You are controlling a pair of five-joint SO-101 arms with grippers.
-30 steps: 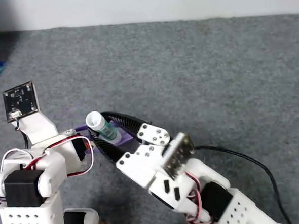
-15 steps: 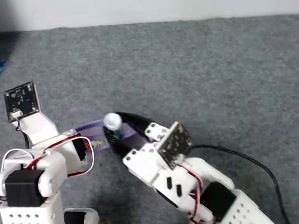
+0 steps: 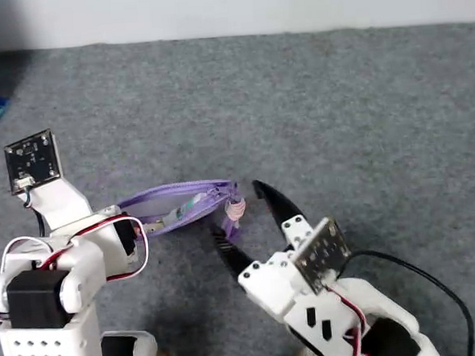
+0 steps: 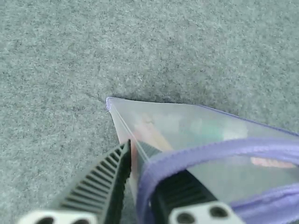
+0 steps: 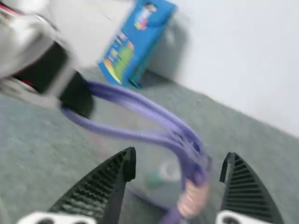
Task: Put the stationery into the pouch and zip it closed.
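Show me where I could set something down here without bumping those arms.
The grey mat between the pouch and the far wall is bare. So is the stretch to the right of the right gripper, beyond its black cable. It is crowded near the front, where the left gripper holds the pouch.

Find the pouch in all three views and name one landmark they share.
High view: the pouch lies left of centre, between the two arms.
Left wrist view: the pouch is close up, its edge clamped in the left pincer.
Right wrist view: the pouch sits just beyond the open right pincer, between its fingers.
Shared landmark: the purple zipper band.
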